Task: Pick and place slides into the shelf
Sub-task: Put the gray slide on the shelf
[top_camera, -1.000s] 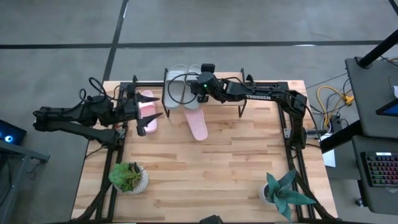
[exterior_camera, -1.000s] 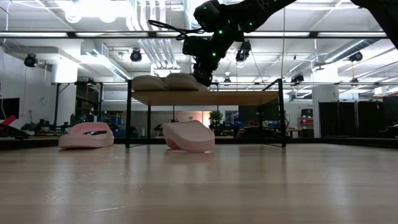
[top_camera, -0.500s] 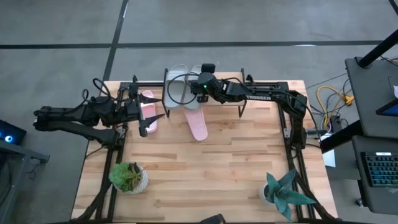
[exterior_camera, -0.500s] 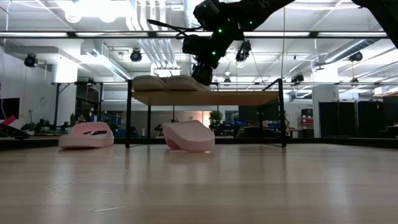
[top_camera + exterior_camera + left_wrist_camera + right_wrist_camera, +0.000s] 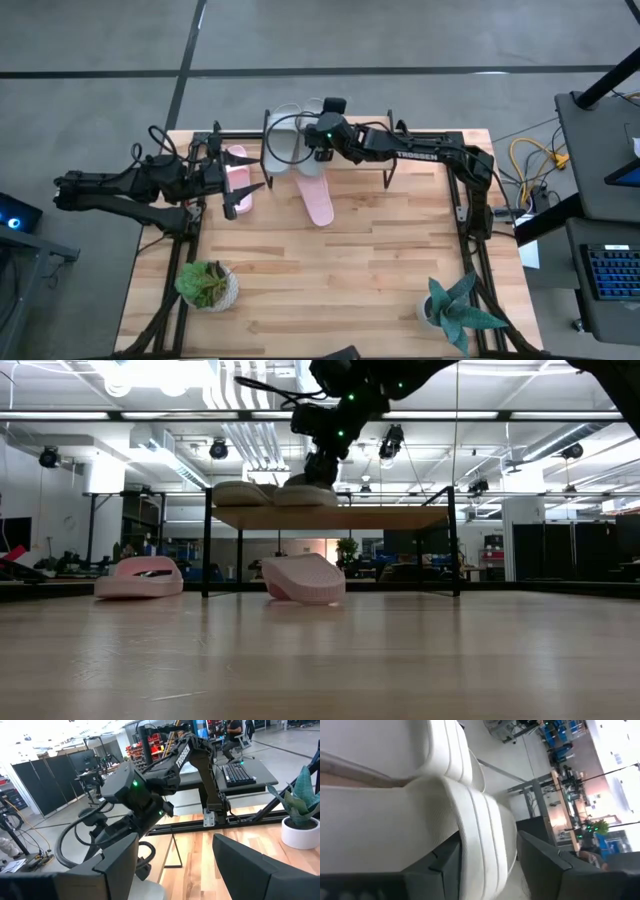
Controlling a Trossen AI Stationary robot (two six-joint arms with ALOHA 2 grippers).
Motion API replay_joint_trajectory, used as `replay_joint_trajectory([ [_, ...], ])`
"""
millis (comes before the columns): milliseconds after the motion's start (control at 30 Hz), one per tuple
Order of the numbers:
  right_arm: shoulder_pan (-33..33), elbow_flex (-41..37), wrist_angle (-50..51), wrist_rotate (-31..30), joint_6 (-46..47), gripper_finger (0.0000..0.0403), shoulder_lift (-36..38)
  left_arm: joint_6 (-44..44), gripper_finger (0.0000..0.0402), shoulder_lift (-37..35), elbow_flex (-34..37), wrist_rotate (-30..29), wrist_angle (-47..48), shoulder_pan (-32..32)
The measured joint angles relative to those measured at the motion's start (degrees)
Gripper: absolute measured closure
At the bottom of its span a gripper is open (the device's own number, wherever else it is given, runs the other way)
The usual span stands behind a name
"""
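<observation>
Two light grey slides (image 5: 284, 140) (image 5: 308, 166) lie side by side on the left part of the shelf (image 5: 352, 146), soles on its plank. My right gripper (image 5: 321, 148) stands open just above the right-hand one (image 5: 305, 494), its fingers on either side of the strap (image 5: 480, 835). One pink slide (image 5: 318, 200) lies on the table, partly under the shelf. The other pink slide (image 5: 238, 176) lies at the far left. My left gripper (image 5: 250, 171) hovers open over it; in the low view nothing is near that slide (image 5: 140, 577). My right gripper has the grey slide's strap between its open fingers, coming from above. One finger (image 5: 442, 867) lies close beside the strap's edge; whether it touches, I cannot tell. The slide rests flat on the shelf.
A potted plant (image 5: 207, 285) stands near the front left and another (image 5: 460, 310) near the front right. The right part of the shelf plank (image 5: 390, 517) is bare. Open wood (image 5: 330, 265) lies in the table's middle. A black frame runs along the table's sides.
My right gripper has risen a little off the right-hand grey slide. The slide stays on the shelf.
</observation>
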State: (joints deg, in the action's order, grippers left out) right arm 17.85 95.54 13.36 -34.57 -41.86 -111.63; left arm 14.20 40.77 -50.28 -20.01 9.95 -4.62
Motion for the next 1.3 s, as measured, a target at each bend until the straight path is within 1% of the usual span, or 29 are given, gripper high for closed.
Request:
replay_joint_trajectory([
  [167, 0.02, 1.59, 3.01, 2.81, 4.1, 0.0221, 0.07, 0.0, 0.0162, 0.0, 0.02, 0.0, -0.06, 0.0],
  [467, 0.07, 1.63, 3.22, 2.9, 3.95, 0.0212, 0.07, -0.04, 0.0162, 0.28, 0.02, 0.02, 0.04, 0.0],
  [700, 0.51, 1.63, 4.47, 1.53, 3.08, 0.0182, 0.07, -0.09, 0.0162, 0.52, 0.02, 0.02, 0.08, 0.01],
  [1033, 0.66, 1.63, 6.68, 1.49, 5.91, 0.0138, 0.07, -0.07, 0.0162, 1.21, 0.04, 0.02, 0.07, 0.0],
  [1200, 0.66, 1.74, 7.31, 1.6, 6.31, 0.0134, 0.07, -0.04, 0.0162, 1.41, 0.04, 0.02, 0.05, 0.01],
  [1300, 0.54, 1.74, 7.48, 3.34, 7.06, 0.0135, 0.07, -0.04, 0.0162, 1.55, 0.07, 0.02, 0.08, 0.0],
])
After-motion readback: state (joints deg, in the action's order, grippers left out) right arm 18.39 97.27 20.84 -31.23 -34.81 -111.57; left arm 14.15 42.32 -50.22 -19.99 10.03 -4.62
